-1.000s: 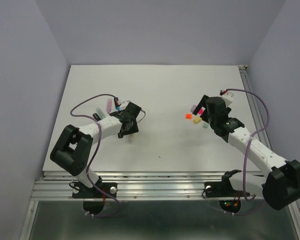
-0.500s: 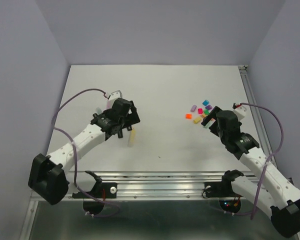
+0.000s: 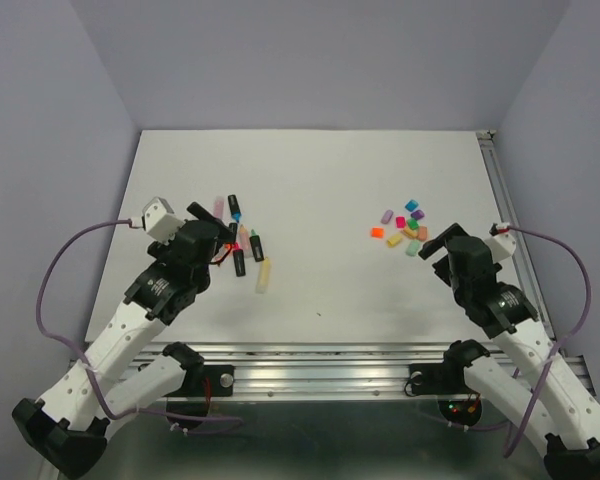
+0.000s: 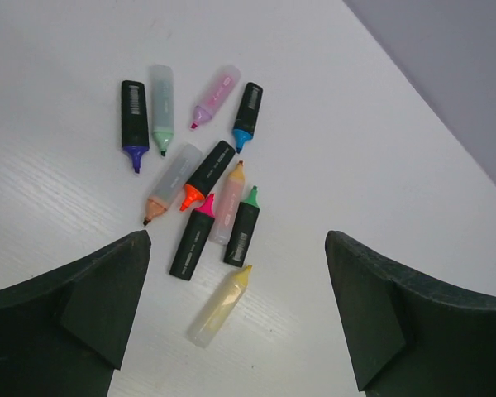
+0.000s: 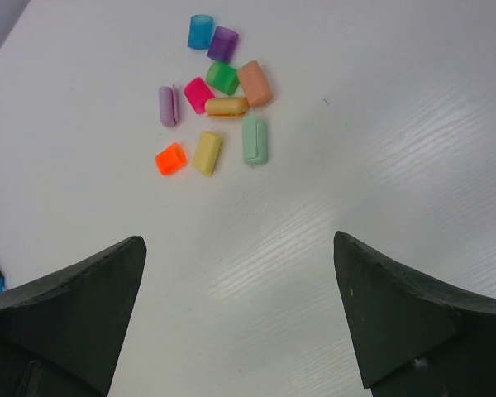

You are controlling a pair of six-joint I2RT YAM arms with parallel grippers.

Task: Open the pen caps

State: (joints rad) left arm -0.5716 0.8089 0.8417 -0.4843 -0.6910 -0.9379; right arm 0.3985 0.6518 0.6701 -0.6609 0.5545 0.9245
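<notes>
Several loose pen caps (image 5: 219, 91) in pink, orange, green, blue, purple, yellow and peach lie bunched on the white table (image 3: 320, 190), right of centre (image 3: 405, 224). On the left, several highlighter pens (image 4: 207, 198) lie with bare tips; they also show in the top view (image 3: 238, 238). A pale yellow pen (image 4: 219, 308) lies nearest. My left gripper (image 4: 237, 248) hangs open above and just short of the pens, holding nothing (image 3: 218, 250). My right gripper (image 5: 238, 240) is open and empty, short of the caps (image 3: 435, 252).
Purple walls close off the table at the back and both sides. A metal rail (image 3: 310, 365) runs along the near edge by the arm bases. A second rail (image 3: 505, 215) lines the right edge.
My left gripper opened and the yellow pen now lies on the table. That arm rose and moved to the left. The right arm drew back, uncovering the caps.
</notes>
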